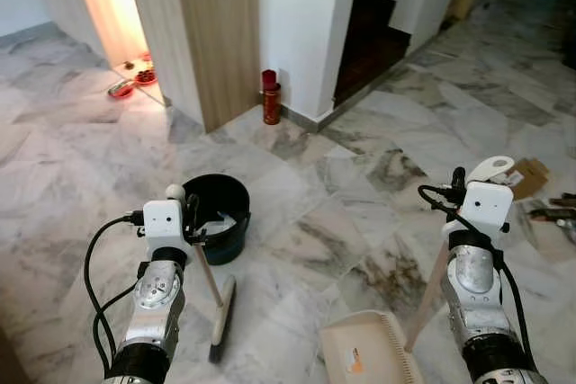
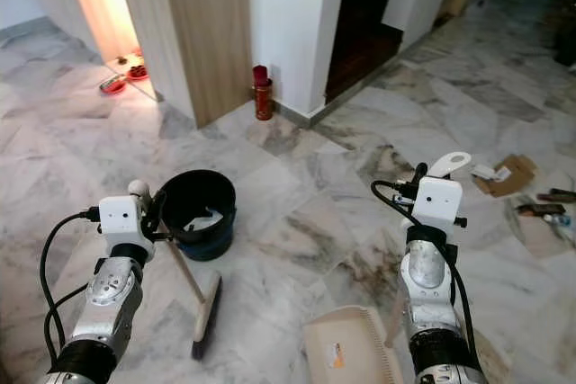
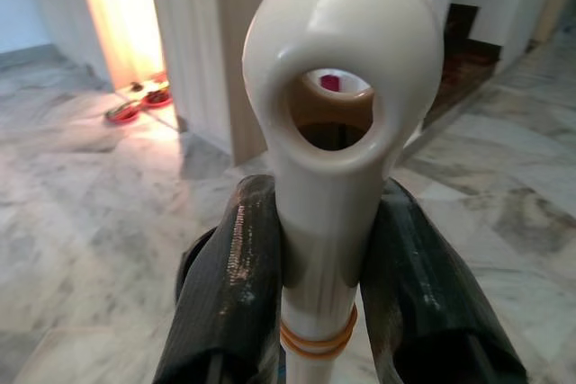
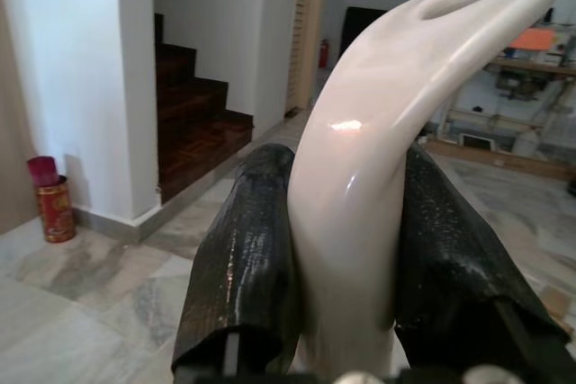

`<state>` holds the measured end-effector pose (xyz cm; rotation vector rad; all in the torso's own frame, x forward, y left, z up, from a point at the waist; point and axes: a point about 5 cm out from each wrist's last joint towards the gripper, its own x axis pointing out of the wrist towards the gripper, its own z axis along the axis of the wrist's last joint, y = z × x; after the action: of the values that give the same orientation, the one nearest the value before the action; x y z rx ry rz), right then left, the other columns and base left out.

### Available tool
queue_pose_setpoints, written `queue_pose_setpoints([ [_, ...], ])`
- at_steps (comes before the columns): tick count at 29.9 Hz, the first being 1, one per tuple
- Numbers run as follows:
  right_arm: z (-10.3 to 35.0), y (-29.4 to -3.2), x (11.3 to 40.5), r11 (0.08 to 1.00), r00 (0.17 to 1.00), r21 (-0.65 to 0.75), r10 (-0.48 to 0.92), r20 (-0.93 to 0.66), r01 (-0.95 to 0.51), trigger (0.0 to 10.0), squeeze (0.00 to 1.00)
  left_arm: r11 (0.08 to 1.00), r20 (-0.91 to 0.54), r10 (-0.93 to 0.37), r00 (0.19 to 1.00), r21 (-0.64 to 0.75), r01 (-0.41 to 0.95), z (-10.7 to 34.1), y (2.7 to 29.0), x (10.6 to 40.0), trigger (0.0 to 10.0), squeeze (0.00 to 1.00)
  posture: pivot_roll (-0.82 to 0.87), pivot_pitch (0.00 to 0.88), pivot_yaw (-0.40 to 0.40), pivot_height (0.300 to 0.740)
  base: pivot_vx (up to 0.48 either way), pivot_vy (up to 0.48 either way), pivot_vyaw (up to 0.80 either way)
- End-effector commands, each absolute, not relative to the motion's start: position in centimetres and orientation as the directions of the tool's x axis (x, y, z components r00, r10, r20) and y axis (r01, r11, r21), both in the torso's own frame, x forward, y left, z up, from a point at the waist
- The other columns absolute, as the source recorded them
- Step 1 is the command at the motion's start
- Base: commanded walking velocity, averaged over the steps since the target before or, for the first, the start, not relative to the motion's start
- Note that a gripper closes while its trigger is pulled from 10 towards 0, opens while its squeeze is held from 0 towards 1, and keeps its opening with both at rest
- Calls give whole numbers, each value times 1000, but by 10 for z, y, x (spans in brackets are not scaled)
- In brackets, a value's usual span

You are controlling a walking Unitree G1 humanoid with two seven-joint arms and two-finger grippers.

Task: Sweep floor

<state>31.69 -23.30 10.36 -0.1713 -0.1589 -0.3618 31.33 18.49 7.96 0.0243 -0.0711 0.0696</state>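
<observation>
My left gripper (image 3: 326, 193) is shut on the cream broom handle (image 3: 331, 123) just below its hanging loop. The handle slants down to the broom head (image 1: 222, 310), which rests on the marble floor to the right of my left arm. My right gripper (image 4: 346, 161) is shut on the curved cream top of the dustpan handle (image 4: 378, 132). That handle runs down to the beige dustpan (image 1: 364, 354), which sits on the floor between my arms, nearer the right one. Cardboard scraps (image 1: 528, 177) and small litter lie on the floor at the far right.
A black bucket (image 1: 217, 213) with white scraps inside stands just beyond the broom. A red can (image 1: 271, 102) sits against the white wall corner, next to a wooden cabinet (image 1: 216, 24). Dark stairs (image 1: 369, 38) rise behind. Red bowls (image 1: 135, 78) lie in the lit opening.
</observation>
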Motion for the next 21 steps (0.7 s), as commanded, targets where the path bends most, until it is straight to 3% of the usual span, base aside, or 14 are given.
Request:
queue_pose_setpoints([
  [1, 108, -233, 317, 920, 918, -132, -337, 209, 368, 10000, 0, 998, 93, 40, 995, 51, -45, 87, 183, 319, 10000, 0, -13, 0, -5, 740, 0, 0, -800],
  [13, 101, -224, 314, 928, 925, -123, -327, 192, 353, 10000, 0, 996, 96, 18, 995, 83, -26, 86, 185, 315, 10000, 0, -9, 0, -4, 740, 0, 0, -800],
  [18, 100, -225, 313, 927, 925, -125, -327, 192, 353, 10000, 0, 996, 97, 7, 995, 83, -15, 86, 181, 317, 10000, 0, -9, 0, -9, 740, 0, -330, -800],
  [21, 100, -224, 313, 927, 925, -123, -328, 191, 354, 10000, 0, 997, 95, 3, 995, 74, -10, 86, 180, 318, 10000, 0, -13, 0, -10, 740, 0, 0, -800],
])
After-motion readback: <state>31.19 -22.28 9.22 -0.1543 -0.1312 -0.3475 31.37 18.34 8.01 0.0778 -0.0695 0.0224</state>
